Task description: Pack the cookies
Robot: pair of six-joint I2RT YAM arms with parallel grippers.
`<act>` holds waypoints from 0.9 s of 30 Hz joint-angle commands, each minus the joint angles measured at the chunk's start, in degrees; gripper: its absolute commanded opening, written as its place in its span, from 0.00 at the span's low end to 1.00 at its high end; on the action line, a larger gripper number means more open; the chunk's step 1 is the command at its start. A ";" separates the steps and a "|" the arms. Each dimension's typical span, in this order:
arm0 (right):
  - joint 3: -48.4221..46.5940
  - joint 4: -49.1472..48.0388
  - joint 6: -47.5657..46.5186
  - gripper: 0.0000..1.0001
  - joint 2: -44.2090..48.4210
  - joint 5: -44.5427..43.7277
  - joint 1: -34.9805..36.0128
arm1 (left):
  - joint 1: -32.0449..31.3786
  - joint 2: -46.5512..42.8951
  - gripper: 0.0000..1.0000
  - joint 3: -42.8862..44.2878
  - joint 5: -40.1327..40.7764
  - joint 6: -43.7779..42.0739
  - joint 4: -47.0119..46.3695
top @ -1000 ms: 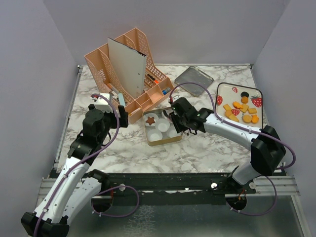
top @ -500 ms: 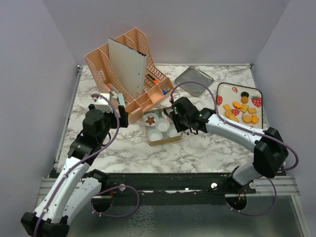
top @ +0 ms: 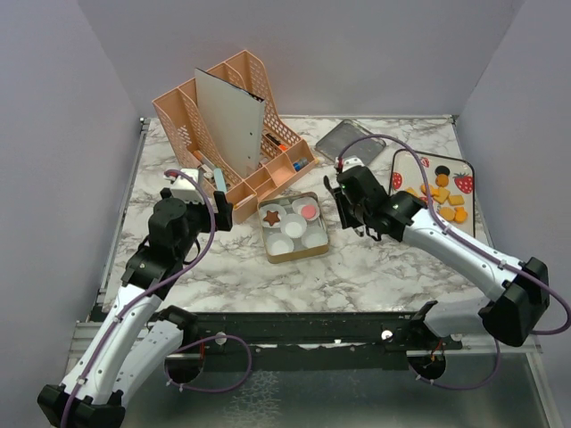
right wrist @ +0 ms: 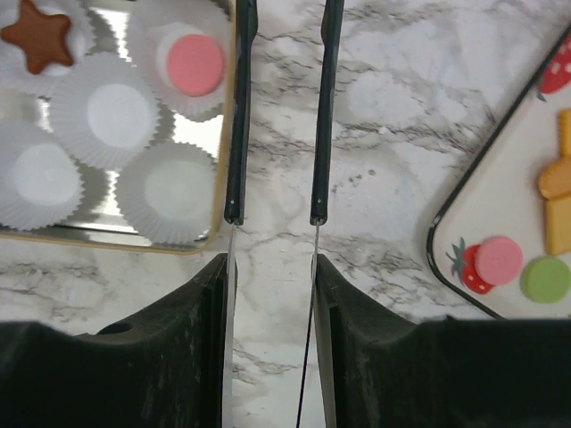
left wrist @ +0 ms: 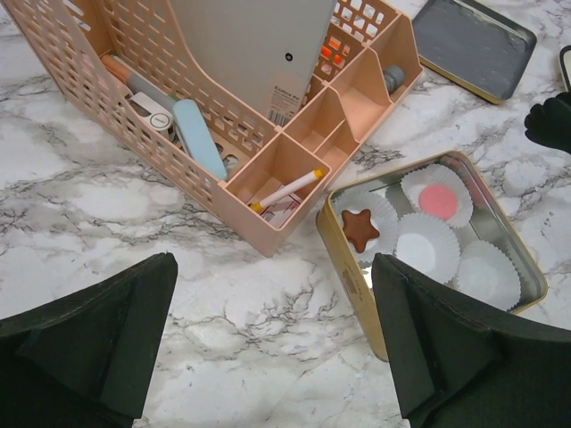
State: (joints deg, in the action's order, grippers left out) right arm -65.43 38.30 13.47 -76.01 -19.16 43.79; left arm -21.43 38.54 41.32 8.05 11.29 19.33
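Observation:
An open gold tin [top: 272, 254] holds white paper cups. A brown star cookie [top: 271, 216] and a pink round cookie [top: 309, 212] each lie in a cup. Several orange-yellow cookies [top: 437, 194] and a dark round one lie on the strawberry-print tray [top: 406, 159] at the right. My right gripper [top: 337, 192] hovers over bare marble between the tin and the tray. It is partly open, holding thin tongs with nothing between their tips. My left gripper [left wrist: 272, 348] is open and empty, above the marble left of the tin [left wrist: 343, 267].
A peach desk organizer [top: 192, 116] with a white board and small items stands at the back left. A grey tin lid [top: 350, 140] lies at the back middle. The right wrist view shows a pink [right wrist: 498, 260] and a green round cookie [right wrist: 544, 278] on the tray's near corner.
My right gripper has moved from over the tin to the right and back, between tin and tray. A pink round cookie now lies in a cup. The left arm has not moved.

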 commanded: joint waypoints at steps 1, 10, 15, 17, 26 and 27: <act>-0.61 5.62 1.65 0.40 2.32 -4.96 -4.13 | 0.25 -1.15 0.99 -0.93 -1.64 -0.12 -1.15; 1.88 4.48 1.31 0.39 4.37 0.15 -20.55 | -0.09 -1.53 0.99 -0.98 -1.72 -0.16 -1.14; 1.93 2.21 2.69 0.39 2.45 3.26 -28.24 | -0.60 -1.56 0.99 -0.98 -1.65 -0.21 -1.14; 2.24 1.59 3.10 0.39 1.31 3.94 -30.55 | -0.87 -1.70 0.99 -0.93 -1.64 -0.30 -1.14; 7.31 -3.36 4.82 0.40 -1.55 7.88 -37.98 | -2.17 -2.08 0.99 -0.97 -1.46 -0.39 -1.14; 7.63 -3.68 5.00 0.40 -1.95 7.78 -38.43 | -2.33 -2.13 0.99 -0.98 -1.46 -0.47 -1.14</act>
State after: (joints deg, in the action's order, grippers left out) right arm -59.05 38.00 17.12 -76.49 -14.00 7.18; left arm -23.05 37.19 41.32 7.88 11.29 19.33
